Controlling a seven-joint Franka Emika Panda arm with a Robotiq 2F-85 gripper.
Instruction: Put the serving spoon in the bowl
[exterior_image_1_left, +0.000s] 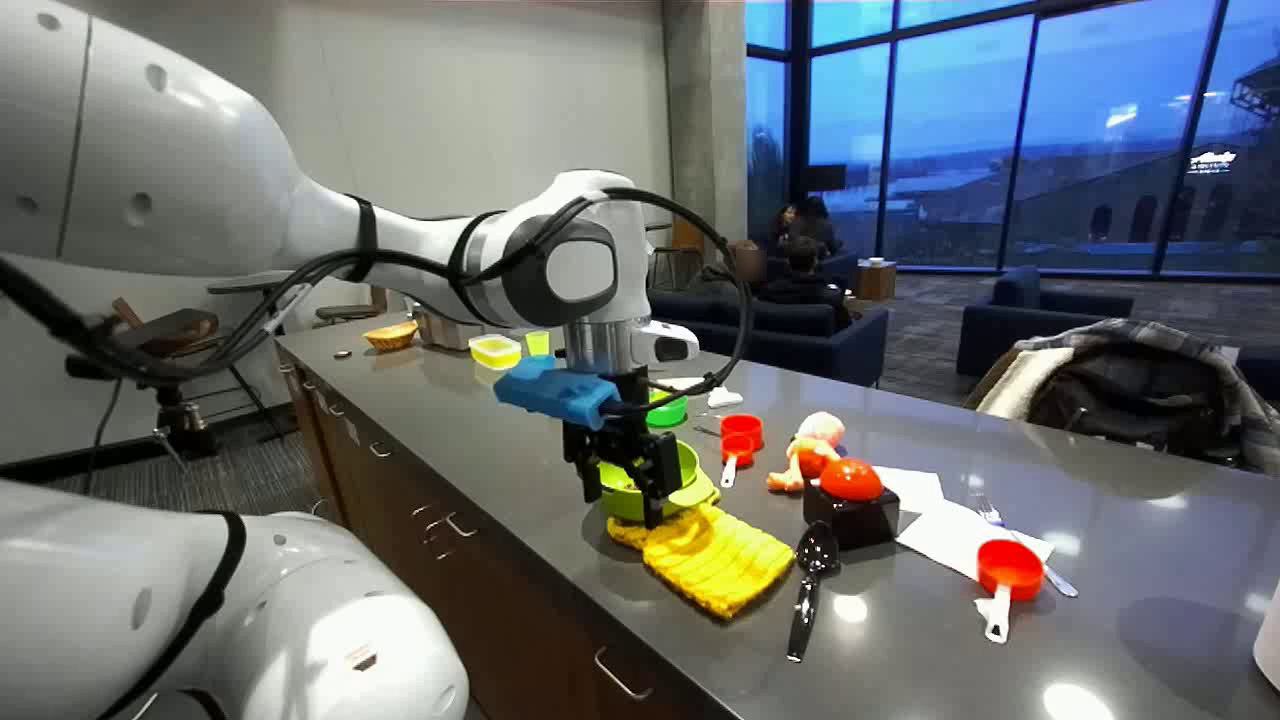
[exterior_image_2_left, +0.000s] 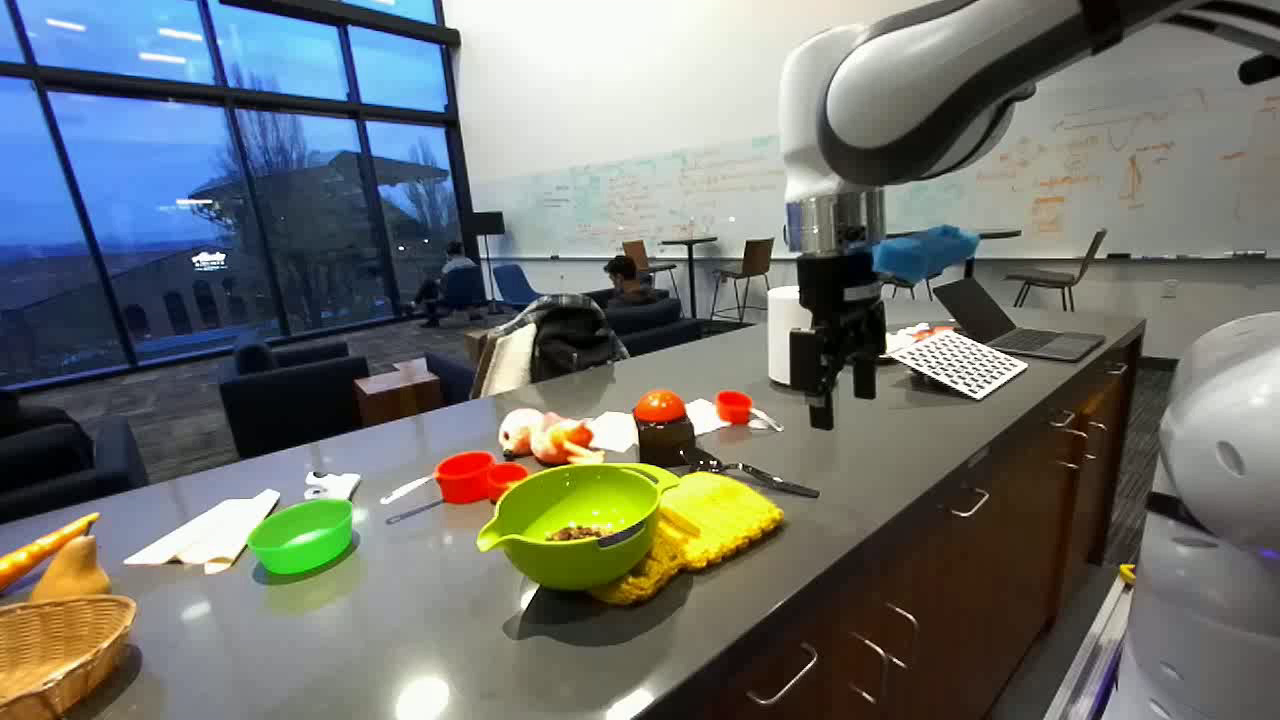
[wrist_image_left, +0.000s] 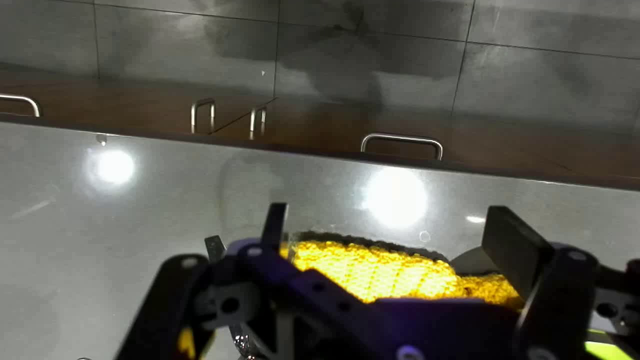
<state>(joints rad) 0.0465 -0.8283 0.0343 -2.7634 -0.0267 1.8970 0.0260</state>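
The black serving spoon (exterior_image_1_left: 808, 595) lies on the counter beside the yellow cloth (exterior_image_1_left: 720, 560). It also shows in an exterior view (exterior_image_2_left: 765, 477), and in the wrist view its handle end (wrist_image_left: 214, 247) shows left of the left finger, the rest partly hidden by the gripper. The lime-green bowl (exterior_image_2_left: 570, 565) stands upright at the other side of the cloth, with small dark pieces inside; the arm partly covers it in an exterior view (exterior_image_1_left: 690, 462). My gripper (exterior_image_1_left: 622, 505) is open and empty, pointing down above the counter, apart from spoon and bowl; it also shows in an exterior view (exterior_image_2_left: 843, 405) and the wrist view (wrist_image_left: 387, 215).
A black box with a red dome (exterior_image_1_left: 852, 512) stands close to the spoon's head. A doll (exterior_image_1_left: 818, 435), red scoops (exterior_image_1_left: 1010, 568), napkins (exterior_image_1_left: 960, 535) and a green dish (exterior_image_2_left: 302, 538) lie farther back. The counter's front edge (wrist_image_left: 320, 152) runs along the cabinets.
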